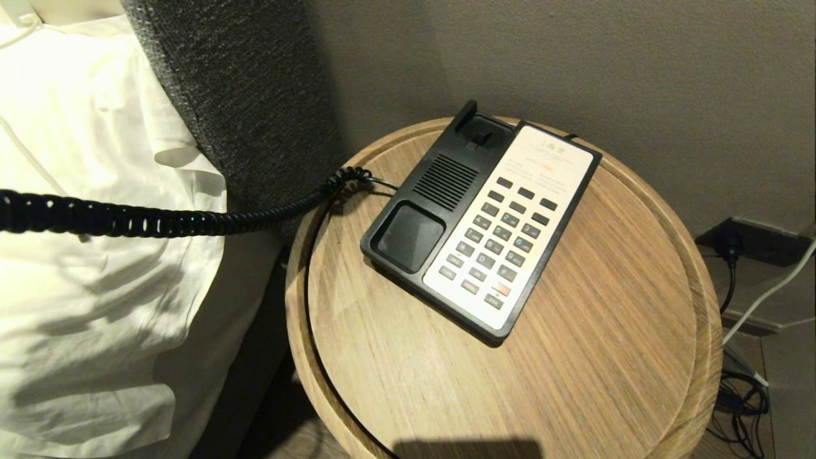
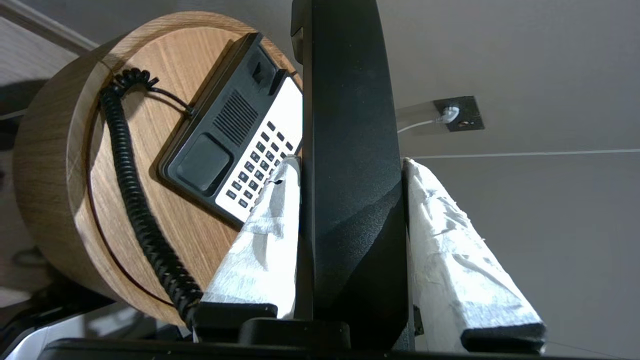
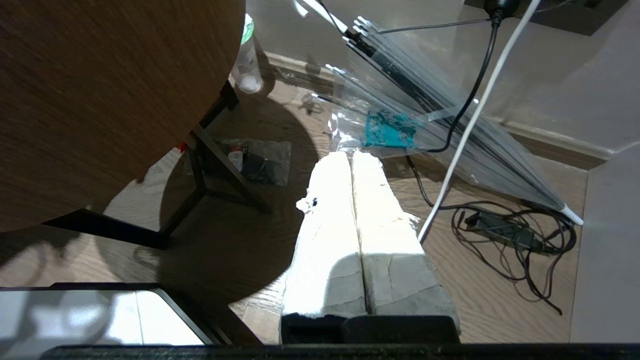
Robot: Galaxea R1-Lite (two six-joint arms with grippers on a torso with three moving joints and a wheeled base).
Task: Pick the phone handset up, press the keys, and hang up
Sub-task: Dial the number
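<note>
The phone handset (image 2: 350, 165), long and black, is clamped between the white-wrapped fingers (image 2: 272, 225) of my left gripper (image 2: 350, 162), held off to the left of the table and outside the head view. Its black coiled cord (image 1: 159, 220) stretches from the left edge across to the phone base (image 1: 481, 220), whose cradle (image 1: 411, 236) lies bare. The base's white keypad (image 1: 500, 245) faces up on the round wooden table (image 1: 605, 357). My right gripper (image 3: 351, 152) hangs shut and empty low beside the table, above the floor.
A white pillow (image 1: 83, 287) and a dark grey headboard (image 1: 248, 95) stand left of the table. A wall socket (image 1: 752, 242) with cables sits at the right. Below, a clear folded umbrella (image 3: 440, 115), a cable bundle (image 3: 515, 235) and a bottle (image 3: 247, 60) lie on the floor.
</note>
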